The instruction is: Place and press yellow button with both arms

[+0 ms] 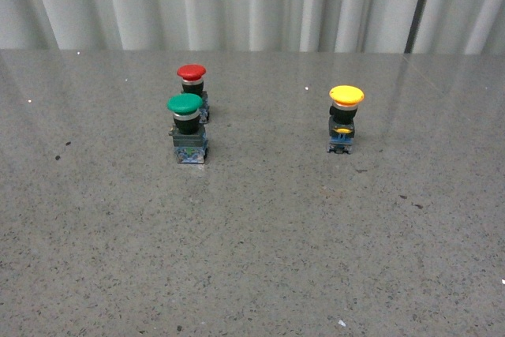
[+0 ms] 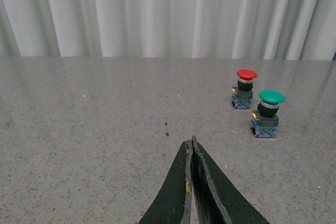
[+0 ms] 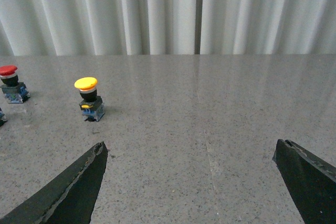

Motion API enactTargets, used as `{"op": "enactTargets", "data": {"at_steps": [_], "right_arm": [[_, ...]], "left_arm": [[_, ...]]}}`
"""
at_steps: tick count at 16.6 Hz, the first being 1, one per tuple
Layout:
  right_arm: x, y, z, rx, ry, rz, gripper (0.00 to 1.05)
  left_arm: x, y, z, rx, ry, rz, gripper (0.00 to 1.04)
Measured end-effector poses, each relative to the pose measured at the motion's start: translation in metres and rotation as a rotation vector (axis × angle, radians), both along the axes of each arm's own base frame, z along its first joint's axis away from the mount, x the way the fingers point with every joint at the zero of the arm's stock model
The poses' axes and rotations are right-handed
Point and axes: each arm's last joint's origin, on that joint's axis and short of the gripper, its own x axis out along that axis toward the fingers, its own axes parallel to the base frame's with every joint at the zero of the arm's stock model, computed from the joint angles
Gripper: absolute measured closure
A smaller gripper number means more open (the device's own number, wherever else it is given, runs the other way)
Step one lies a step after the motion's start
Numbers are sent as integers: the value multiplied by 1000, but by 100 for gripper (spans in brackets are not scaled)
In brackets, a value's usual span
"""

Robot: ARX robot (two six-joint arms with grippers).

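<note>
Left tool [image 2: 192,142] is pinched together, right tool [image 3: 190,145] spread wide, both empty, and the yellow button [image 1: 345,118] stands upright on the counter [image 1: 252,242].

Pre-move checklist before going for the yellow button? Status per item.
1. Yellow button upright: ok.
2. Space around it: ok; green button and red button stand well apart, to its left.
3. Right gripper open, empty: ok.
4. Left gripper shut, empty: ok for pressing.
5. Yellow button in left wrist view: not ok, only green and red show.
6. Gap from either gripper to the button: cannot tell.
</note>
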Motion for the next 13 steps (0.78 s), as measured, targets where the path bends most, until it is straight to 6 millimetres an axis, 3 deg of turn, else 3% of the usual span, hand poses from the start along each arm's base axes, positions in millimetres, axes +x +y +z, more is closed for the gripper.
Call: {"op": "enactTargets", "data": {"at_steps": [8,13], "right_arm": [[0,0,0,0,0,0,7],[0,0,0,0,0,0,7]], "left_arm": [[-12,0,-3,0,13,0,103],[-12,0,-4,0,15,0,52]]}}
